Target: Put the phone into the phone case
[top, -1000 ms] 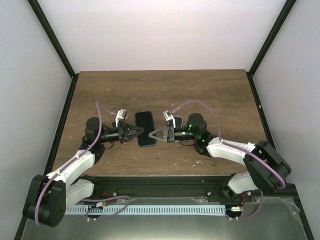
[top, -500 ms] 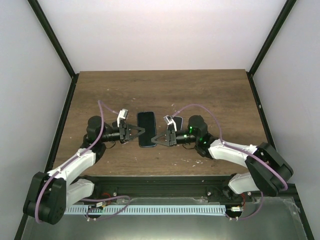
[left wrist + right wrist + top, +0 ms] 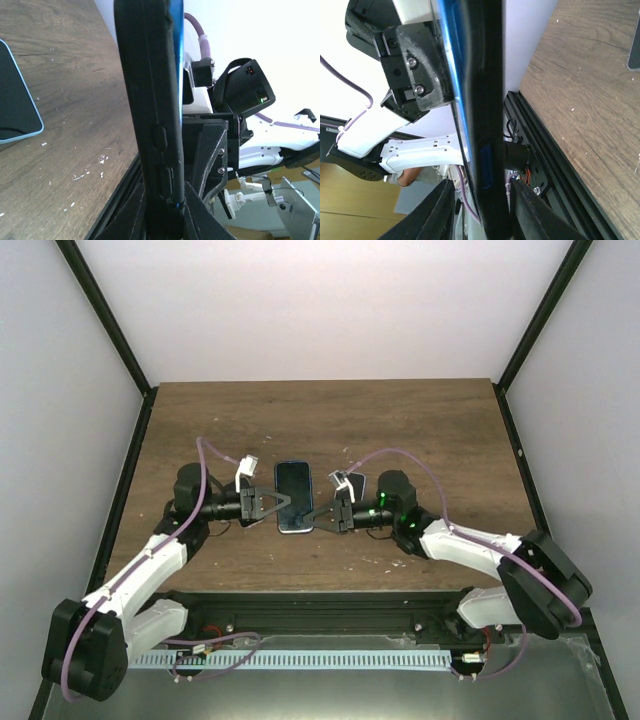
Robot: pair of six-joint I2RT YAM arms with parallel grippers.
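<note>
Two sets of fingers (image 3: 266,503) bracket the phone (image 3: 296,495), one per long edge.

A robotics lab test cell is shown. A wooden worktop (image 3: 400,420) is closed in on three sides by plain white panels (image 3: 320,300) set between black frame posts (image 3: 105,325). Two white-and-black robot arms, the left arm (image 3: 140,575) and the right arm (image 3: 470,545), are bolted to a black rail (image 3: 320,612) at the near edge. Each is fitted with a two-finger gripper: the left gripper (image 3: 284,499) and the right gripper (image 3: 313,512). Purple cables (image 3: 203,460) are run along the arms, and green status lights (image 3: 400,506) are lit on the right one. Below the rail, a white slotted cable duct (image 3: 330,660) is mounted on a metal sheet (image 3: 570,670).
</note>
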